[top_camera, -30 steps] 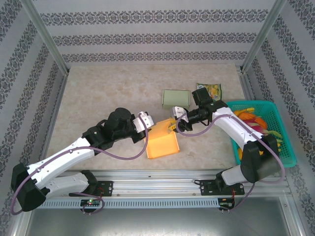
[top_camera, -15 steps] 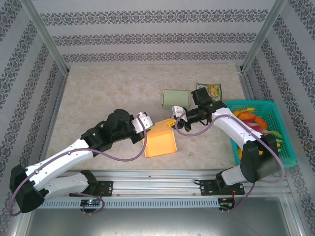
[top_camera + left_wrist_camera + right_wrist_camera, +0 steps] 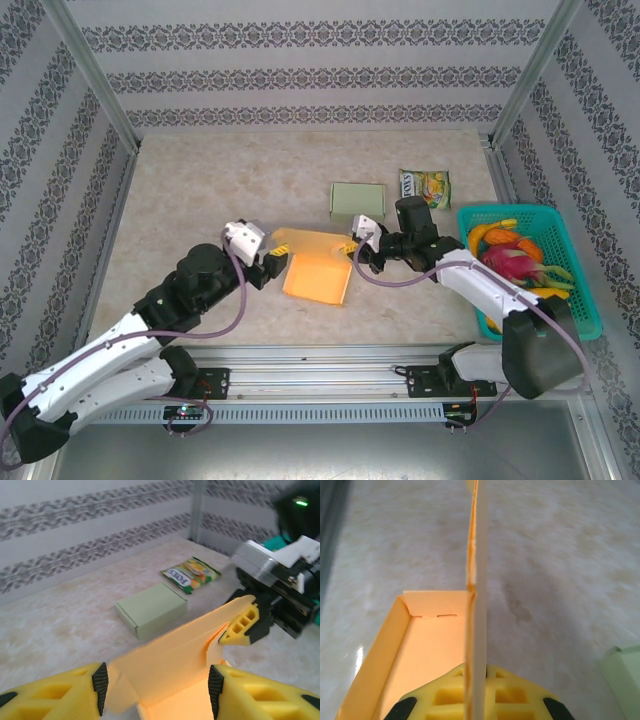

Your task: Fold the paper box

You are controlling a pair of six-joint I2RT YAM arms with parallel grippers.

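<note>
While right pincer (image 3: 353,249) grips paper box (image 3: 318,278), left pincer (image 3: 155,690) cropped

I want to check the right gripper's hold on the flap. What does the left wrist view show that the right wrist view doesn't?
Left wrist: the right gripper from outside, pinching a corner of the raised flap, and the snack packet. Right wrist: that flap edge-on, upright between the fingers, and the tray's end wall. Both: the orange paper box, the green box, the table.
</note>
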